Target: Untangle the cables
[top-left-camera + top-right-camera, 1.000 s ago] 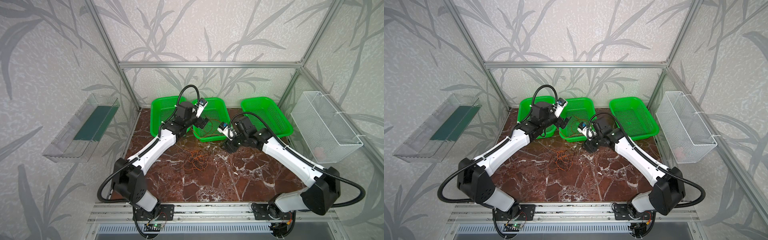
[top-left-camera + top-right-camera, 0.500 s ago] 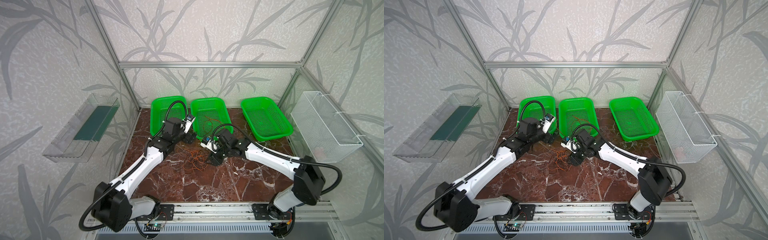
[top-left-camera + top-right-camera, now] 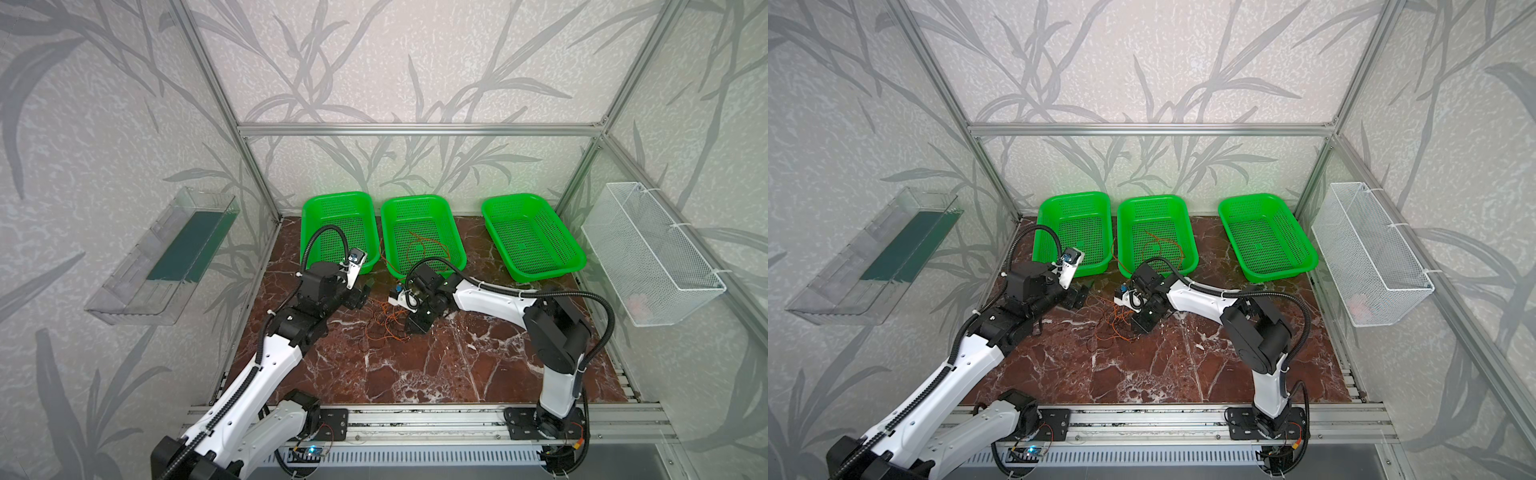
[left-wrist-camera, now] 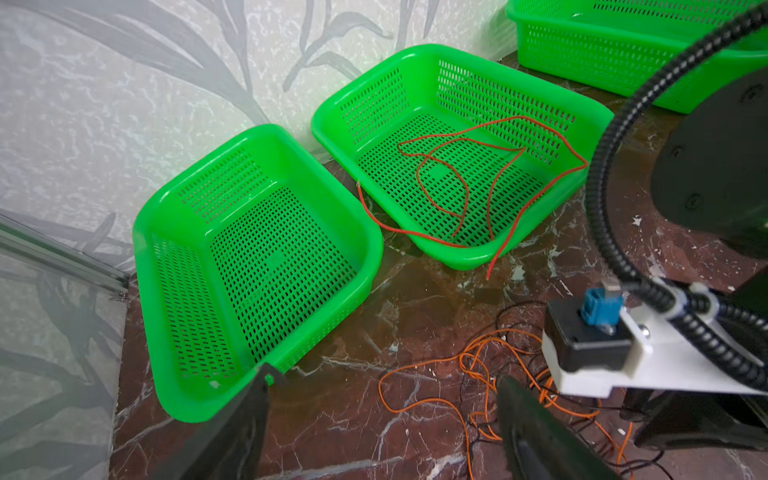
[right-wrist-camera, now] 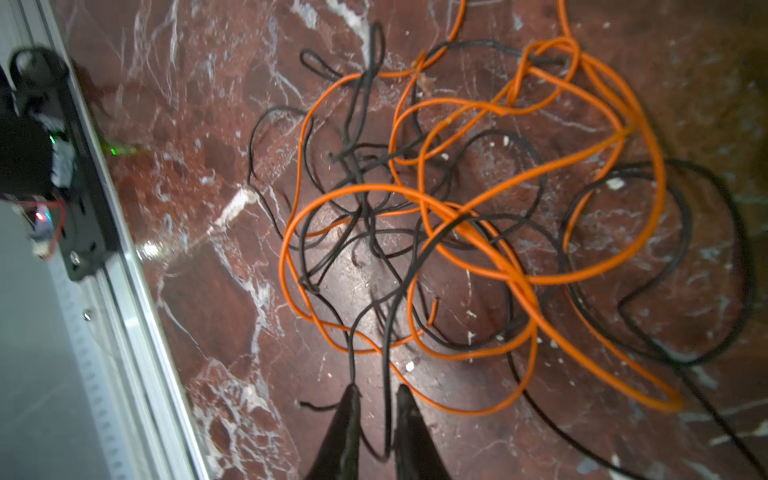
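Marbled bench (image 3: 415, 374): orange-and-black cables (image 3: 384, 322) lie tangled at centre, just ahead of the right pincer (image 5: 378, 399), its jaws nearly closed about a black cable (image 5: 387, 374) running lengthwise between them. Left pincer (image 4: 382, 374), wide and empty, stands beside the tangle's left; the right arm is nearer.
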Controlling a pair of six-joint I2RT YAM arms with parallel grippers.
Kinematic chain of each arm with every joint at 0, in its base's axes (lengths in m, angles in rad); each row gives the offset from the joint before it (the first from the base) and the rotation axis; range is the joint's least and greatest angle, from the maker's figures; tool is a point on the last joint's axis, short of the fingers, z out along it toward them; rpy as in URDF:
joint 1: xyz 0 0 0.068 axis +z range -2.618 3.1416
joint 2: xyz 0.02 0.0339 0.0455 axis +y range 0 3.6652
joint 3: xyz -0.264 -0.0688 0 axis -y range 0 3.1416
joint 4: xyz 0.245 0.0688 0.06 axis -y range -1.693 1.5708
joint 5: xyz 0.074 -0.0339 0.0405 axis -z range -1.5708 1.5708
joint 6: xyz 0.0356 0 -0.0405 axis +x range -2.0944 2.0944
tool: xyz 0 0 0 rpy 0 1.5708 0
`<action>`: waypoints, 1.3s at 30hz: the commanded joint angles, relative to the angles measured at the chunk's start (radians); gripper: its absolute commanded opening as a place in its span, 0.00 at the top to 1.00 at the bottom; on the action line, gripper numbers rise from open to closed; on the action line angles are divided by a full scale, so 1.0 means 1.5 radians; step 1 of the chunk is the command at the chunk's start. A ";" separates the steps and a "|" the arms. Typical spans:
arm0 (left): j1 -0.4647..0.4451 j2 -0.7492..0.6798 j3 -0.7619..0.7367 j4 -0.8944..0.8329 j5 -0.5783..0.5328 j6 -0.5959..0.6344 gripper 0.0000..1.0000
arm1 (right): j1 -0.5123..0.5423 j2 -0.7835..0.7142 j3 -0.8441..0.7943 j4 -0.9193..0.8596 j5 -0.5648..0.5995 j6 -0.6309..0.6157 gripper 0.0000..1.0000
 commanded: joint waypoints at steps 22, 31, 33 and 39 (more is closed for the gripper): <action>-0.104 0.029 -0.127 0.296 0.293 -0.066 0.20 | -0.020 -0.309 0.104 -0.068 0.096 -0.133 1.00; -0.154 0.080 -0.162 0.444 0.254 -0.018 0.17 | -0.029 -0.314 0.231 -0.080 0.069 -0.139 1.00; -0.168 0.104 -0.147 0.485 0.209 -0.008 0.17 | -0.029 -0.306 0.262 -0.092 0.055 -0.138 1.00; -0.200 0.167 -0.072 0.546 0.122 0.009 0.23 | -0.038 -0.307 0.293 -0.096 0.042 -0.129 1.00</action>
